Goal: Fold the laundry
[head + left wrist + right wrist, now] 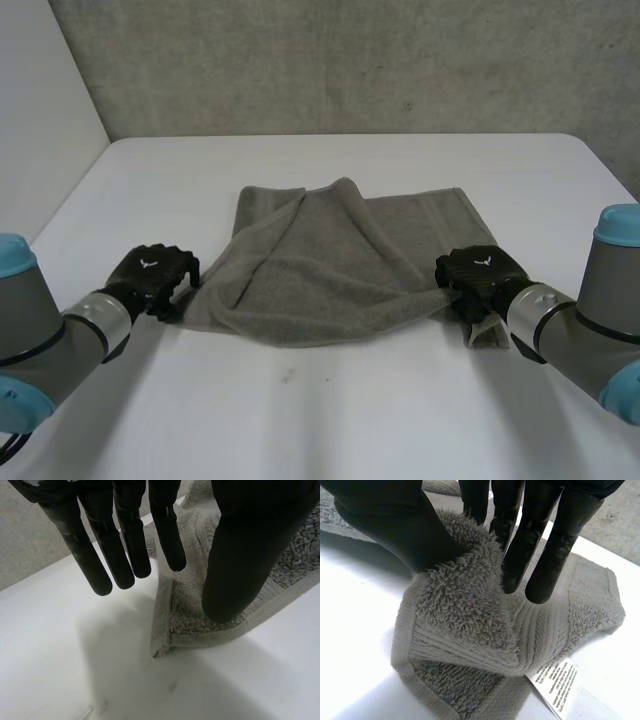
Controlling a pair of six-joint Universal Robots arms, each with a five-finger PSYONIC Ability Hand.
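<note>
A grey towel (330, 270) lies across the middle of the white table (350, 410), its left part folded over in a loose diagonal flap. My left hand (150, 272) is at the towel's near left corner. In the left wrist view that hand (245, 555) is open: its thumb hangs just above the corner of the towel (192, 622), and its straight fingers (125, 555) hang past the edge over bare table. My right hand (480, 278) is at the near right corner. There the right hand (385, 515) pinches a bunched fold of towel (465, 615) between thumb and fingers.
A white care label (552, 680) sticks out from under the gripped corner. Grey walls stand behind and to the left of the table. Bare tabletop stretches in front of the towel and on both sides.
</note>
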